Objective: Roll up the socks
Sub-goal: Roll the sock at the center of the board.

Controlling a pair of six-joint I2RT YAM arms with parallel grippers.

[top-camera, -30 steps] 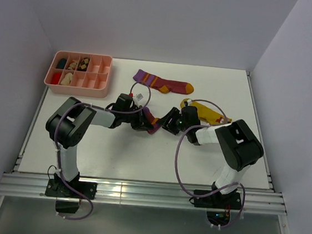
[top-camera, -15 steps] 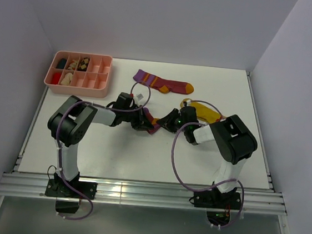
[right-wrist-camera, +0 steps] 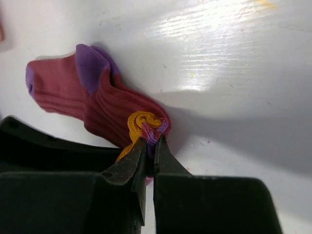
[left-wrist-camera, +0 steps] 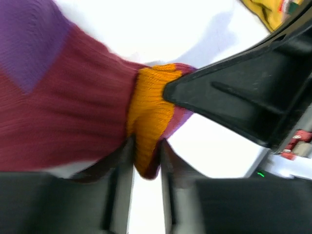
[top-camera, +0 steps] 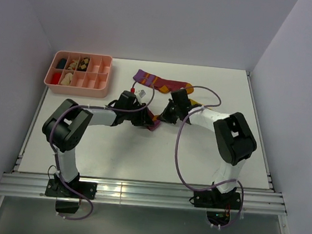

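A maroon sock [right-wrist-camera: 97, 105] with a purple toe and heel lies mid-table, its orange cuff end curled into a small roll [right-wrist-camera: 144, 122]. My right gripper [right-wrist-camera: 150, 141] is shut on that roll. In the left wrist view the same sock [left-wrist-camera: 73, 117] fills the left side. Its orange cuff [left-wrist-camera: 148, 126] hangs between the parted fingers of my left gripper [left-wrist-camera: 146, 163]. From above, the left gripper [top-camera: 143, 119] and right gripper [top-camera: 163, 116] meet over this sock [top-camera: 153, 120]. A second maroon sock [top-camera: 160, 83] lies flat behind them.
A pink compartment tray [top-camera: 105, 77] holding small items stands at the back left. A corner of a mustard-yellow sock [left-wrist-camera: 265, 12] shows beyond the right gripper. White walls close off the back and both sides.
My right gripper shut on the sock's rolled cuff. My left gripper's jaws have parted from their earlier tight grip.
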